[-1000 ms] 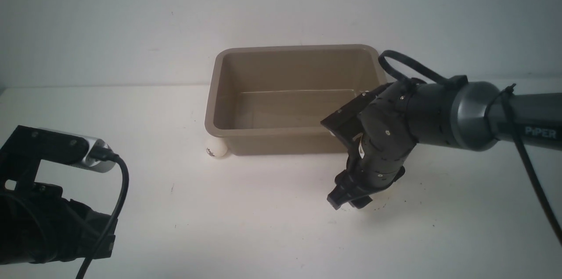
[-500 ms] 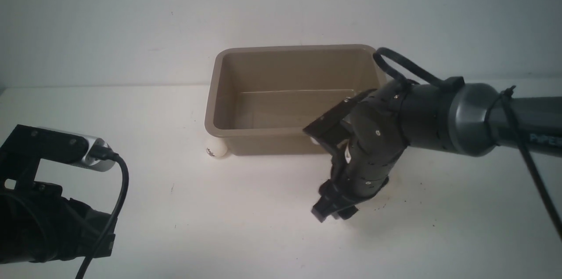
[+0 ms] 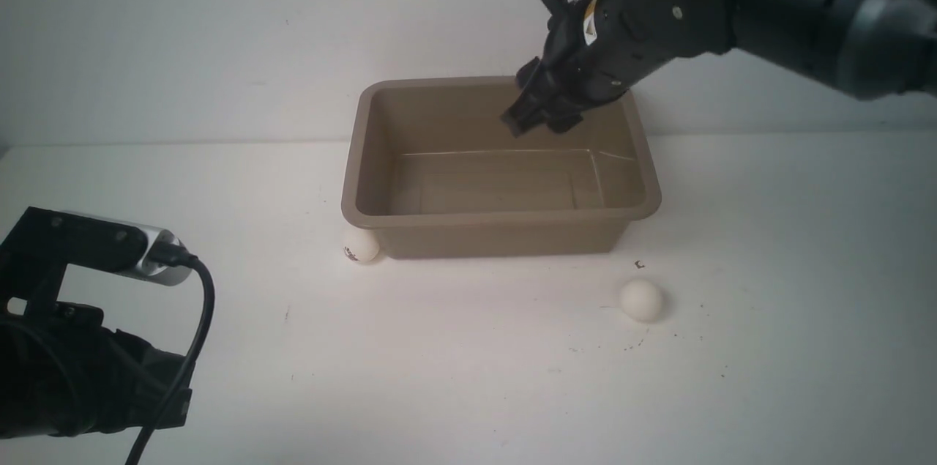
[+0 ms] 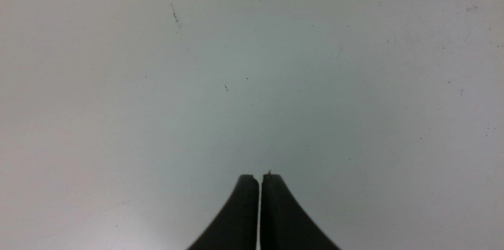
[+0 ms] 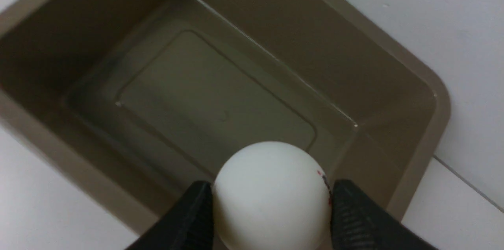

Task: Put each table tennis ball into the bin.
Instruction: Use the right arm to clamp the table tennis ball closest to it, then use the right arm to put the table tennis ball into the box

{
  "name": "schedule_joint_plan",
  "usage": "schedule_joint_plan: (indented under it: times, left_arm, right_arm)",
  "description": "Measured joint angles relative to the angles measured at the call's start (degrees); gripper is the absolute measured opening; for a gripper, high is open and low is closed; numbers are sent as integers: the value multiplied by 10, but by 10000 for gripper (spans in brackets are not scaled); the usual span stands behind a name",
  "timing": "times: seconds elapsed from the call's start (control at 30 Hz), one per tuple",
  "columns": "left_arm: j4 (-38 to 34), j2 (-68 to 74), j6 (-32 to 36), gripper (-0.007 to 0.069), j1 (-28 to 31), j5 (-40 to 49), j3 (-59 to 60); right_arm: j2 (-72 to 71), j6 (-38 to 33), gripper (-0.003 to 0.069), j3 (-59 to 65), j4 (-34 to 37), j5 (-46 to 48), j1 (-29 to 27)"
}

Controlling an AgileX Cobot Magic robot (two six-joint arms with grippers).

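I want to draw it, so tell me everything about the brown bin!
The bin is a taupe-brown tub, plastic-looking, rectangular with rounded corners, flared rim and sloping walls. It stands upright on the white table, nothing inside. One table tennis ball rests by its front left corner; the right gripper holds a second table tennis ball above it.

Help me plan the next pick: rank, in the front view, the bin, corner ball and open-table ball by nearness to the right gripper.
1. Bin, under the right gripper.
2-3. Too close to call: open-table ball, front right; corner ball, bin's front left.
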Motion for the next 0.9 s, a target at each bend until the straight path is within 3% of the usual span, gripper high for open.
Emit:
schedule_joint_plan:
  times: [0.4, 0.63, 0.9]
  left_arm:
    - [0, 0, 0, -3, 0, -2, 0]
    - [0, 0, 0, -3, 0, -2, 0]
    - [0, 0, 0, -3, 0, 4, 0]
  right_arm:
    - [137, -27, 358, -42, -10, -6, -22]
    - [136, 0, 517, -44, -8, -8, -22]
    - [26, 35, 513, -44, -33, 58, -22]
